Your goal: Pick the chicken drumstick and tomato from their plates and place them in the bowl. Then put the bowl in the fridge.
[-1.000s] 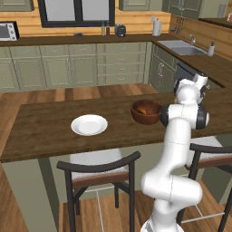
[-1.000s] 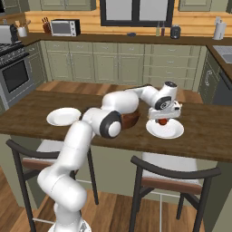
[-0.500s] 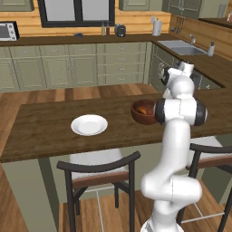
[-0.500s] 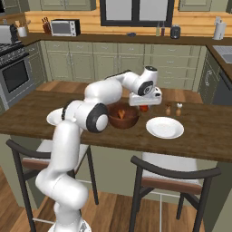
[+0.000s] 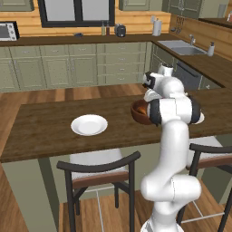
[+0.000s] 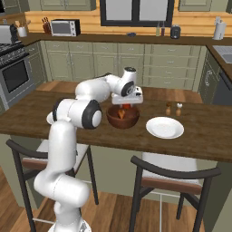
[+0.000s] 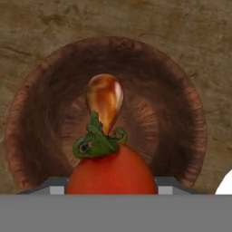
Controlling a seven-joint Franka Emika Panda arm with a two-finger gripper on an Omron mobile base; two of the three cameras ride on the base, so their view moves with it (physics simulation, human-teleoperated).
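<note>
The dark-brown bowl [image 6: 123, 118] stands on the island counter, also seen in the left base view as the bowl [image 5: 138, 113] half behind my arm. The chicken drumstick [image 7: 105, 97] lies inside the bowl [image 7: 41, 113]. My gripper [image 6: 124, 107] hangs right above the bowl, shut on the red tomato [image 7: 111, 171], whose green stem faces the camera. The tomato sits between the fingertips. One white plate [image 6: 165, 127] lies bare to the bowl's right, and another white plate [image 5: 89, 124] to its left.
Two small shakers [image 6: 174, 108] stand behind the right plate. Two dark stools [image 6: 172, 174] are tucked under the island's near edge. Cabinets, a sink [image 5: 185, 46] and a stove [image 6: 13, 68] line the far walls.
My arm swung left from over the right plate to above the bowl, carrying the tomato with it. The bowl and plates stayed put.
</note>
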